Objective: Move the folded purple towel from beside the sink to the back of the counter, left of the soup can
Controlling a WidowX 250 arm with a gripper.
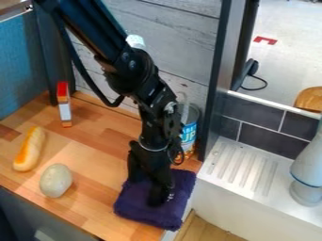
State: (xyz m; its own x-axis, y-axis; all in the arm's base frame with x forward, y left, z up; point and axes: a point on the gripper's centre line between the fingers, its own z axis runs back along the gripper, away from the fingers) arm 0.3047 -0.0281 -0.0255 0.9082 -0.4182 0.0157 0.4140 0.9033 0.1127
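Observation:
The black gripper (pixel 158 195) hangs down onto a folded dark purple cloth (pixel 138 211) at the right end of the wooden counter, its tips at the cloth's upper surface. Whether it has hold of any fabric is hidden by the dark fingers against the dark cloth. Behind the gripper, partly covered by the arm, stands a can (pixel 189 134) with a blue and white label. Left of the cloth lie a pale, roundish stone-like object (pixel 56 180) and a bread-like roll (pixel 29 148) with an orange side.
A small red, white and orange box (pixel 64 104) stands at the back left of the wooden counter (pixel 94 207). A grey plank wall rises behind. To the right are a white ridged drainboard (pixel 242 164), a grey-white object (pixel 308 174) and a dark upright post.

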